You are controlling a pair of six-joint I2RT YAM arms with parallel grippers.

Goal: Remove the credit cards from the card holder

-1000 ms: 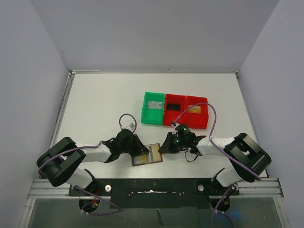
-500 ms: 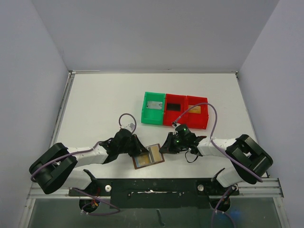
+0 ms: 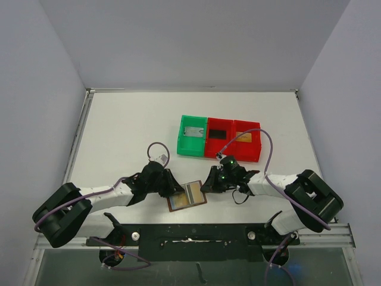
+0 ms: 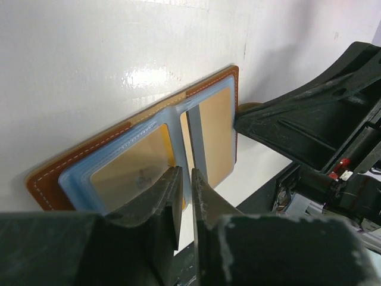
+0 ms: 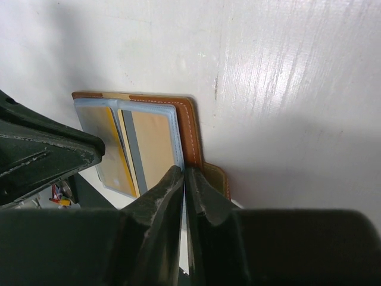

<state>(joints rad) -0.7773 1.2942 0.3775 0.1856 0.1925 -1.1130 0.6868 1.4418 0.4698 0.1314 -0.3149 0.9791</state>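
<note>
The card holder (image 3: 187,195), brown leather with grey-blue lining, lies open near the table's front edge. My left gripper (image 3: 171,187) is shut over its middle. In the left wrist view the lining (image 4: 137,161) runs into my left gripper (image 4: 186,176). My right gripper (image 3: 208,184) is shut on the card holder's right edge (image 5: 152,137), beside the little brown tab (image 5: 217,176). A pale grey card (image 3: 193,132) lies in the green tray, a black card (image 3: 218,133) in the middle red tray and a golden-orange card (image 3: 245,137) in the right red tray.
The green tray (image 3: 181,138) and two red trays (image 3: 233,143) stand in a row behind the grippers. A black metal rail (image 3: 190,232) runs along the table's near edge just below the card holder. Walls close in the left, right and back.
The card holder has shifted slightly right and turned a little. My left arm's elbow has swung further toward the near left corner. My grippers stay at its middle and right edge.
</note>
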